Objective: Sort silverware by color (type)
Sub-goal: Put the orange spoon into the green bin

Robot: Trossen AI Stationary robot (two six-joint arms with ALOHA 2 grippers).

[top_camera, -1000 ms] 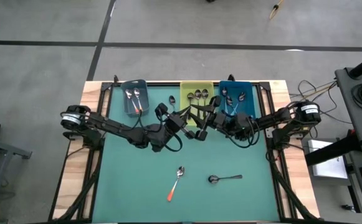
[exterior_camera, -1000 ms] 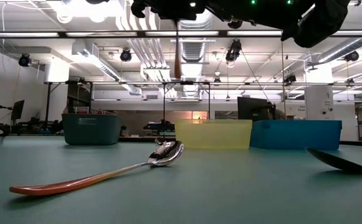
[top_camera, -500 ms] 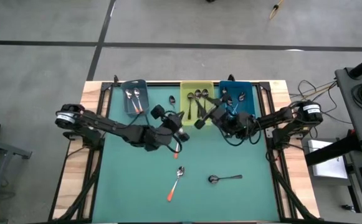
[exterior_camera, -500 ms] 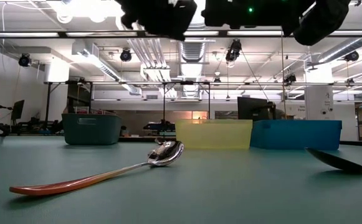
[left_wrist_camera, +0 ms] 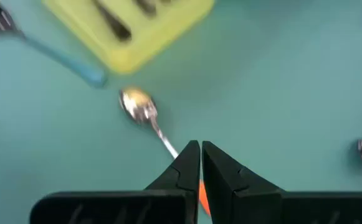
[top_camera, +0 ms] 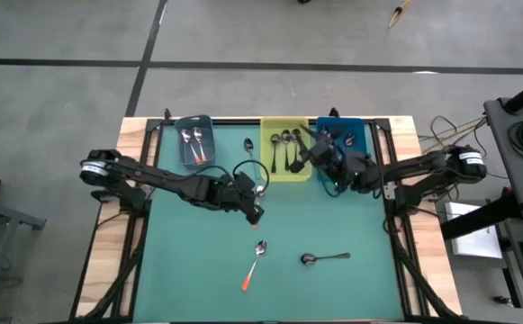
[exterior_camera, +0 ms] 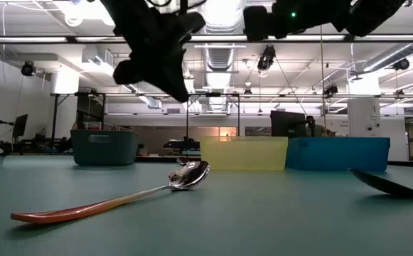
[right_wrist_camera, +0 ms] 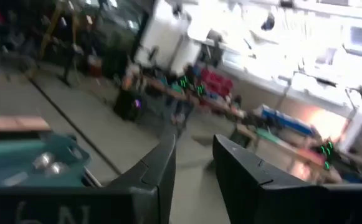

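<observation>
Since a second ago the left gripper (top_camera: 257,216) has swung away from the bins toward mid-table, and the right gripper (top_camera: 306,133) has pulled back over the gap between the yellow bin (top_camera: 284,149) and the blue bin (top_camera: 341,144). Left fingers (left_wrist_camera: 193,163) are pressing together with nothing between them, hanging above the mat (top_camera: 198,261); in the left wrist view the orange spoon (top_camera: 254,265) is lying just beyond the fingertips, its bowl farther out and its handle running back under them, not touching. From the low view that gripper is hovering clear of the table, over the spoon's bowl end. Right fingers (right_wrist_camera: 162,165) are standing a little apart, holding nothing, pointing up toward the room. A dark spoon (top_camera: 325,258) is lying on the mat well to the right of the orange one. One more spoon (top_camera: 248,143) is resting on the mat between the grey bin (top_camera: 194,139) and the yellow bin. The grey bin is holding two orange-handled spoons, the yellow bin several dark ones, the blue bin pale ones.
</observation>
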